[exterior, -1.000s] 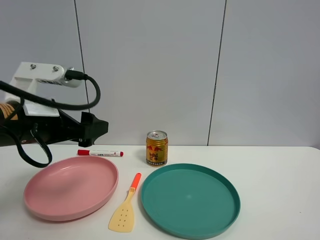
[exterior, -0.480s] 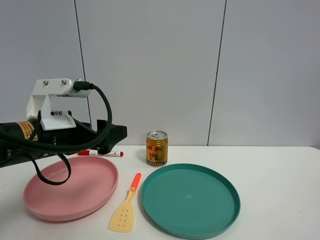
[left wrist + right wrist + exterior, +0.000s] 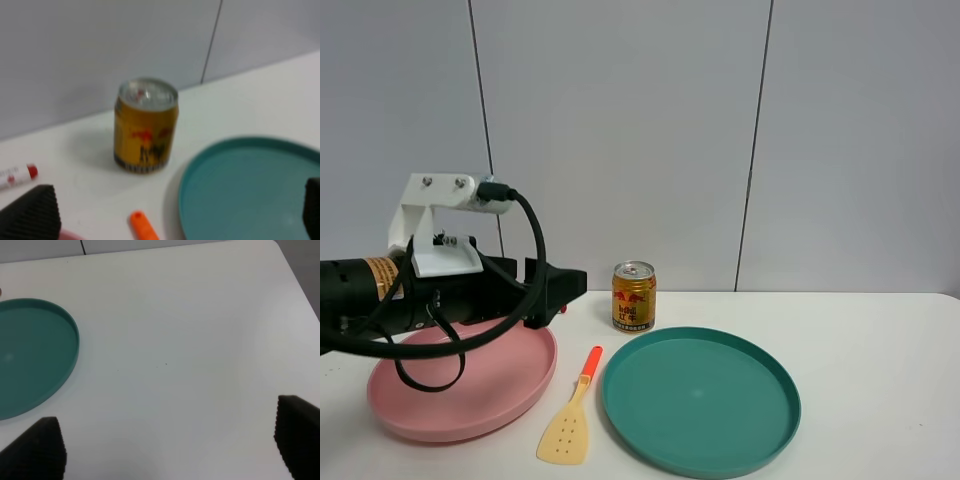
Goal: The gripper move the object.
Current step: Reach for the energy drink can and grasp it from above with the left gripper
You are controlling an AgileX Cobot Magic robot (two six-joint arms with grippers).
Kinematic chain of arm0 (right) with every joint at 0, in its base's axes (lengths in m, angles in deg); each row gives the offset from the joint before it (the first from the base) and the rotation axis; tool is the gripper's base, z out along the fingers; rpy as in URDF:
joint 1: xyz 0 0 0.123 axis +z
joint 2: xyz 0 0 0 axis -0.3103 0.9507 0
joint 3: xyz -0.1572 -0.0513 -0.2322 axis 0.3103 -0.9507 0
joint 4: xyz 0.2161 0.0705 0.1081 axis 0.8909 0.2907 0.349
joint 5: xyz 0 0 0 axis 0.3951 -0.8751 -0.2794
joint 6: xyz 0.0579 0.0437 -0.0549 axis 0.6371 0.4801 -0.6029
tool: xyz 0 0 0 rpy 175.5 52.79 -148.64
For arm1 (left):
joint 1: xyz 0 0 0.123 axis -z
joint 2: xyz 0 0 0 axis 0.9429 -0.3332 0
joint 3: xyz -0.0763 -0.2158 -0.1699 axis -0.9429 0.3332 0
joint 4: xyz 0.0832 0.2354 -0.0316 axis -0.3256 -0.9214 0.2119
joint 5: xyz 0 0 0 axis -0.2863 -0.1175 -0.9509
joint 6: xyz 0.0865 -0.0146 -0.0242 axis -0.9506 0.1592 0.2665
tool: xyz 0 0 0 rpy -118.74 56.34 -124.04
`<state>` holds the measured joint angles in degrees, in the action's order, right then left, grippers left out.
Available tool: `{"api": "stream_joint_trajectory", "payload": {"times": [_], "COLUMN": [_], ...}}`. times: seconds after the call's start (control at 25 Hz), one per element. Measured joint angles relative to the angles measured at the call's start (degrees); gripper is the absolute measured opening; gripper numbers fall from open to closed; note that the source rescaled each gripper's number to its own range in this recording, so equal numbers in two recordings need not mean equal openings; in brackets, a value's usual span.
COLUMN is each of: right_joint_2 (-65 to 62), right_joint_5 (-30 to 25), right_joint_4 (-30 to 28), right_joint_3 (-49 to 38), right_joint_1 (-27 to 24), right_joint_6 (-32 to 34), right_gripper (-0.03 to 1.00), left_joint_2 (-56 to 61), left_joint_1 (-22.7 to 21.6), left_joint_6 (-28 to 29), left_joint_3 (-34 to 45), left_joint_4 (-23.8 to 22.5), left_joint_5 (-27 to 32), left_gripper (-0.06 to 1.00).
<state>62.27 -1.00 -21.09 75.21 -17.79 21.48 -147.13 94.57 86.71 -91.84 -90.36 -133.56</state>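
Two black pads (image 3: 31, 212) of our left gripper (image 3: 568, 288) stand wide apart with nothing between them. The gripper hangs low over the far rim of the pink plate (image 3: 470, 385) and points at the can (image 3: 634, 296). The can stands upright on the white table (image 3: 880, 340) near the back wall, just behind the green plate (image 3: 700, 400), with bare table between it and the jaws.

We judge the step in hand to be the approach. To do it well, we should travel level at the can's mid-height and centre it between the pads. We should also pass clear of the marker (image 3: 15, 175) and the spatula (image 3: 567, 430), then close gently below the silver top, since a light can may tip or dent.

Our right gripper (image 3: 167, 440), pads likewise apart, holds nothing over bare table.
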Motion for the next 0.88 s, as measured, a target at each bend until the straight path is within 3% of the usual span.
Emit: {"api": "stream_joint_trajectory", "payload": {"times": [0.2, 0.88], "right_joint_2": [0.0, 0.0], "right_joint_5": [0.0, 0.0], "right_joint_4": [0.0, 0.0], "right_joint_3": [0.0, 0.0], "right_joint_1": [0.0, 0.0], "right_joint_6": [0.0, 0.0], "right_gripper": [1.0, 1.0], "left_joint_2": [-3.43, -15.81], "left_joint_1": [0.0, 0.0], "left_joint_6": [0.0, 5.11], "left_joint_3": [-4.7, -17.89], "left_joint_4": [-2.38, -2.54], "left_joint_5": [2.04, 3.99], "left_gripper": [1.0, 1.0]}}
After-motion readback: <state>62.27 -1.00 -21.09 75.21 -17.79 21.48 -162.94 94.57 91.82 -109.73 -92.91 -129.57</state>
